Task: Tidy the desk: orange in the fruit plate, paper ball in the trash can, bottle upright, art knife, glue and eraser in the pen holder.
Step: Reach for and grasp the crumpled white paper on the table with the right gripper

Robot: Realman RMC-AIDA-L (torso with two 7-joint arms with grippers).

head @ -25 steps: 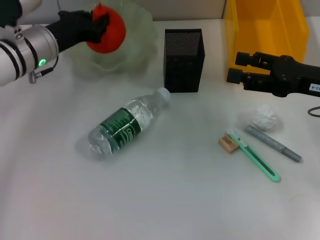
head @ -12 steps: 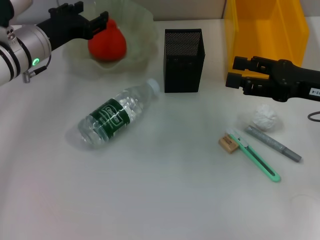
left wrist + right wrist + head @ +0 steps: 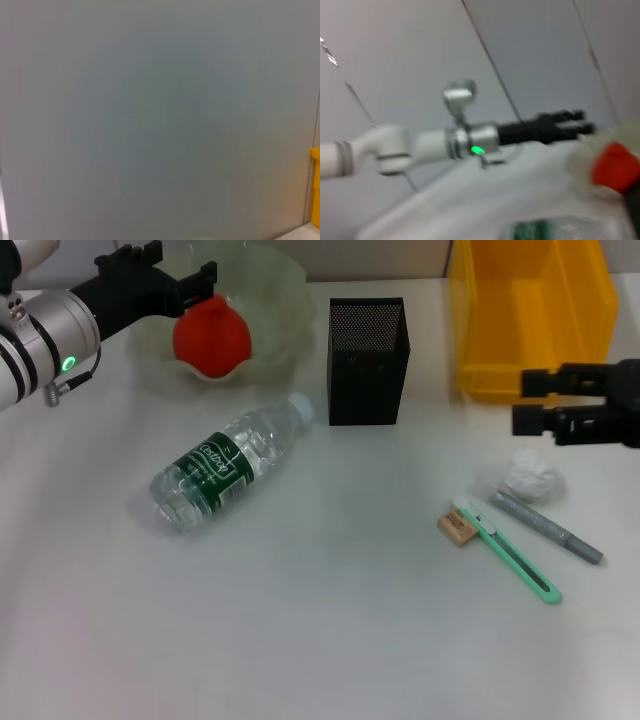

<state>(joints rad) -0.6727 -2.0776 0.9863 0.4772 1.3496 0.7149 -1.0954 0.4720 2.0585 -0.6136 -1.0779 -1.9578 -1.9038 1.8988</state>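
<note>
The orange [image 3: 212, 337] lies in the pale translucent fruit plate [image 3: 290, 285] at the back left. My left gripper [image 3: 180, 267] is open and empty, just left of and behind the orange; the right wrist view shows it too [image 3: 580, 122], with the orange [image 3: 615, 167]. The bottle [image 3: 225, 465] lies on its side at centre left. The black mesh pen holder [image 3: 367, 360] stands at the back centre. My right gripper [image 3: 533, 400] is open, above the white paper ball [image 3: 530, 478]. The eraser [image 3: 457, 527], green art knife [image 3: 510, 552] and grey glue stick [image 3: 548, 527] lie at the right.
A yellow bin [image 3: 530, 315] stands at the back right, behind my right gripper. The left wrist view shows a plain wall and a sliver of the yellow bin [image 3: 315, 190].
My left gripper has let go of the orange, which now rests in the plate. The bottle has rolled to the left. My right gripper has moved to the right.
</note>
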